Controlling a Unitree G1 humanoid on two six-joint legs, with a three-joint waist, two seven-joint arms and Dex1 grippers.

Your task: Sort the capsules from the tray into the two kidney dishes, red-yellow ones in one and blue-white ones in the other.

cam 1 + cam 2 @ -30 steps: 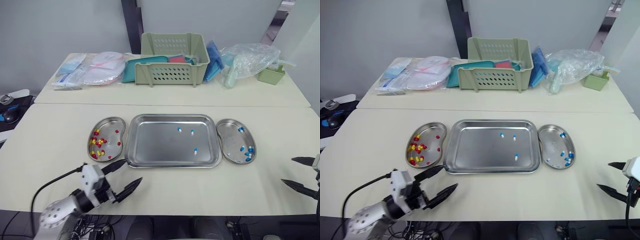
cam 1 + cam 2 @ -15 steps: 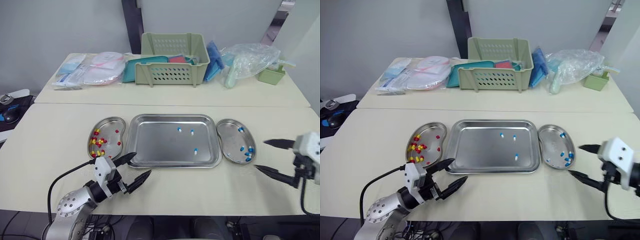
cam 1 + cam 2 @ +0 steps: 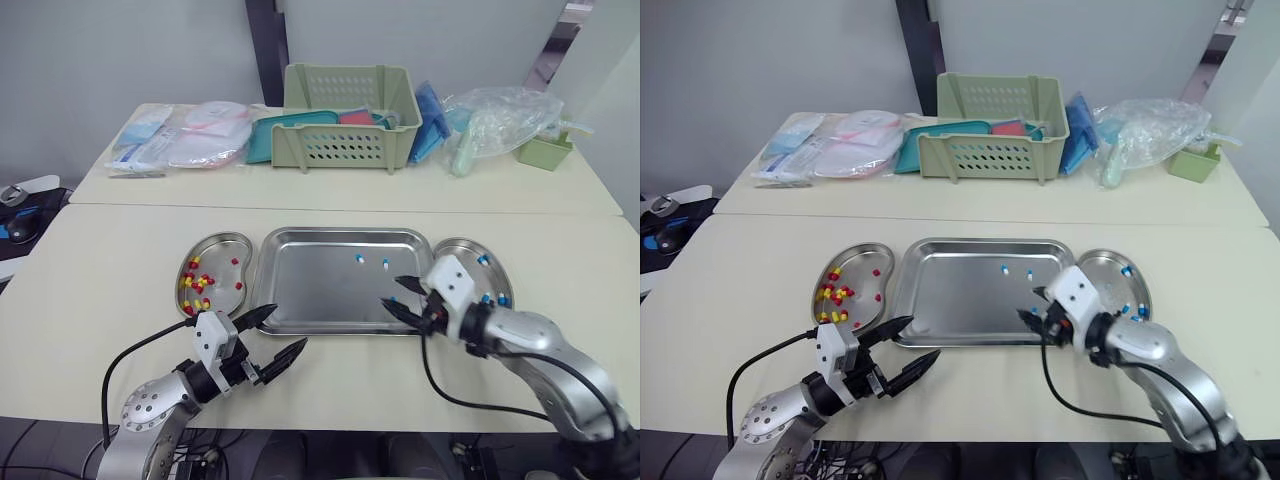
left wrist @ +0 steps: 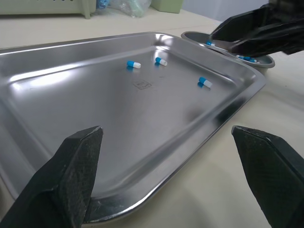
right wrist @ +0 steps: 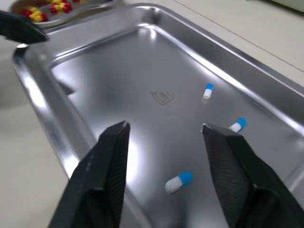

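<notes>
Now the right gripper (image 5: 164, 127), jaws open, is moving through the air towards a blue-white capsule (image 5: 178, 181) in the tray (image 5: 142, 71). The capsule's long axis runs roughly jaw to jaw. The left gripper (image 3: 285, 328), also open, is farther off.

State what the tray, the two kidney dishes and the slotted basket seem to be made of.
Tray: likely stainless steel, polished; it mirrors light in bright streaks. Left kidney dish and right kidney dish: seemingly the same shiny metal. Slotted basket: probably moulded plastic, matte pale green, with regular slots in its walls.
</notes>
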